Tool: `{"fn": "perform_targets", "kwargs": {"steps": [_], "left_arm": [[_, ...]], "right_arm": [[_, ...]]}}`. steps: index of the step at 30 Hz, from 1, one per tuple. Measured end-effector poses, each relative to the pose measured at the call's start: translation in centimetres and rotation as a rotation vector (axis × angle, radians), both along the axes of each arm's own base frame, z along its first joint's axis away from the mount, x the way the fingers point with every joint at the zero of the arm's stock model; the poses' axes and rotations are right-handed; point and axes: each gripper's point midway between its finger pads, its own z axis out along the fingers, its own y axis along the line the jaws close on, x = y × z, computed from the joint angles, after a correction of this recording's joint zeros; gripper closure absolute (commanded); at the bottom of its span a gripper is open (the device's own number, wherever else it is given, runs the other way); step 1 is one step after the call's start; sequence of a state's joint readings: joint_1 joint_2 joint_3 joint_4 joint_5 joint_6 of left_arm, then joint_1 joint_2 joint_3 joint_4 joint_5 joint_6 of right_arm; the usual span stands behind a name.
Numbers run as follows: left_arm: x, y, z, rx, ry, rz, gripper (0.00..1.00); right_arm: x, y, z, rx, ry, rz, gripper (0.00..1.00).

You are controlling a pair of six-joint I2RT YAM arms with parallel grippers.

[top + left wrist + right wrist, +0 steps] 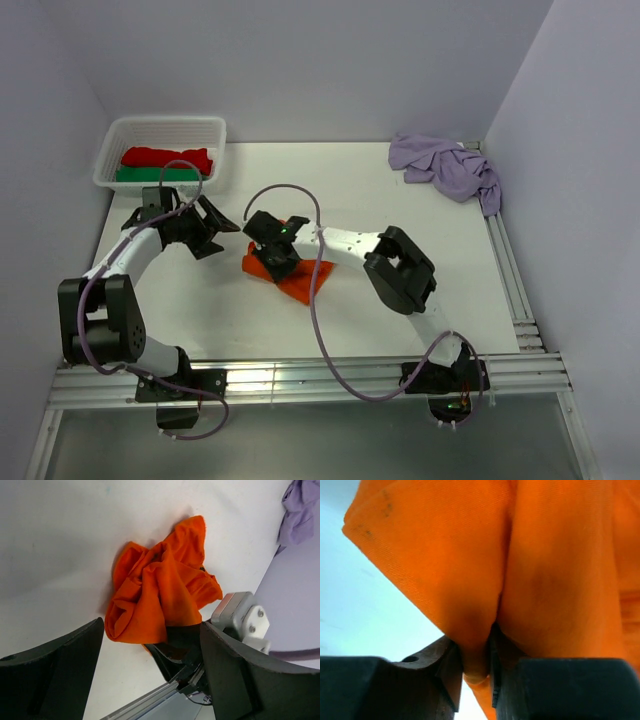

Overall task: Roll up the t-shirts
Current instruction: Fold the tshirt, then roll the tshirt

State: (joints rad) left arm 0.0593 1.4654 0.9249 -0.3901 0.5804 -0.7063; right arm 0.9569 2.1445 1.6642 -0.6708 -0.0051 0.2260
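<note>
White table (pixel 400 320) scene: your right claw (pixel 476 662) is clamped on a fold of the crumpled orange t-shirt (pixel 300 280) mid-table, presumably to shake it flat for rolling, your left claw (pixel 222 235) gapes apart just beside it, and the lilac t-shirt (pixel 445 165) waits bunched in the far right corner.

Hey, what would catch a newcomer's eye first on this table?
The bright orange t-shirt, crumpled mid-table, with the right gripper pinching a fold of it. Next, the lilac t-shirt heaped in the far right corner, and the white basket at far left holding red cloth and green cloth.
</note>
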Motion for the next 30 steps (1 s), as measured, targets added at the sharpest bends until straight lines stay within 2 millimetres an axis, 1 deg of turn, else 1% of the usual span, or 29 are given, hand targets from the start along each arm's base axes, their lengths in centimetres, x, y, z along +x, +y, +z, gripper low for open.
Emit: {"fn": "perform_targets", "kwargs": {"steps": [2, 3, 6, 8, 11, 14, 16, 17, 18, 19, 20, 21, 23, 25, 27, 28, 30], "left_arm": [[-0.7, 0.0, -0.7, -0.002, 0.017, -0.003, 0.17], [-1.1, -0.1, -1.0, -0.004, 0.026, -0.005, 0.17], [-2.1, -0.2, -1.7, -0.004, 0.042, -0.008, 0.17], [-2.4, -0.2, -1.6, -0.002, 0.037, -0.010, 0.17], [-2.5, -0.2, -1.0, 0.002, 0.013, -0.012, 0.17], [-2.7, -0.3, 0.0, -0.003, -0.022, -0.017, 0.20], [-3.0, -0.5, 0.5, -0.015, -0.038, -0.027, 0.22], [-3.2, -0.6, 0.6, -0.020, -0.044, -0.031, 0.23], [-3.4, -0.7, 0.7, -0.027, -0.046, -0.036, 0.23], [-3.6, -0.8, 0.7, -0.033, -0.049, -0.040, 0.24], [-4.0, -1.0, 0.6, -0.041, -0.045, -0.045, 0.24], [-4.3, -1.1, 0.5, -0.045, -0.041, -0.046, 0.24], [-4.8, -1.5, 0.2, -0.054, -0.032, -0.057, 0.26], [-5.1, -2.2, 0.2, -0.063, -0.032, -0.075, 0.26], [-5.4, -3.5, 0.3, -0.073, -0.037, -0.107, 0.28], [-5.5, -4.4, 0.5, -0.082, -0.046, -0.127, 0.30], [-5.7, -5.7, 0.7, -0.102, -0.057, -0.160, 0.31]], "right_arm": [[-1.1, 1.4, -0.1, 0.035, 0.063, -0.101, 0.62], [-1.6, 1.6, -0.1, 0.048, 0.094, -0.147, 0.49], [-2.4, 2.5, 0.1, 0.101, 0.180, -0.274, 0.29], [-2.6, 3.0, 0.6, 0.155, 0.216, -0.322, 0.28], [-3.3, 2.7, 1.3, 0.202, 0.269, -0.379, 0.28], [-3.7, 2.4, 2.6, 0.257, 0.307, -0.406, 0.35], [-3.7, 2.5, 4.2, 0.321, 0.330, -0.404, 0.55], [-3.5, 2.6, 5.0, 0.364, 0.342, -0.402, 0.67], [-3.3, 2.6, 5.7, 0.397, 0.351, -0.403, 0.78], [-2.9, 2.4, 6.5, 0.441, 0.359, -0.404, 0.86], [-2.5, 2.1, 7.0, 0.476, 0.368, -0.411, 0.98], [-2.1, 1.6, 7.3, 0.494, 0.373, -0.418, 1.00], [-1.2, 0.5, 7.7, 0.534, 0.386, -0.438, 1.00], [-0.6, -0.6, 7.6, 0.561, 0.401, -0.450, 1.00], [-0.4, -1.5, 7.2, 0.580, 0.423, -0.453, 1.00], [-0.6, -1.8, 6.9, 0.588, 0.439, -0.450, 1.00], [-1.1, -2.3, 6.3, 0.602, 0.474, -0.441, 1.00]]}}
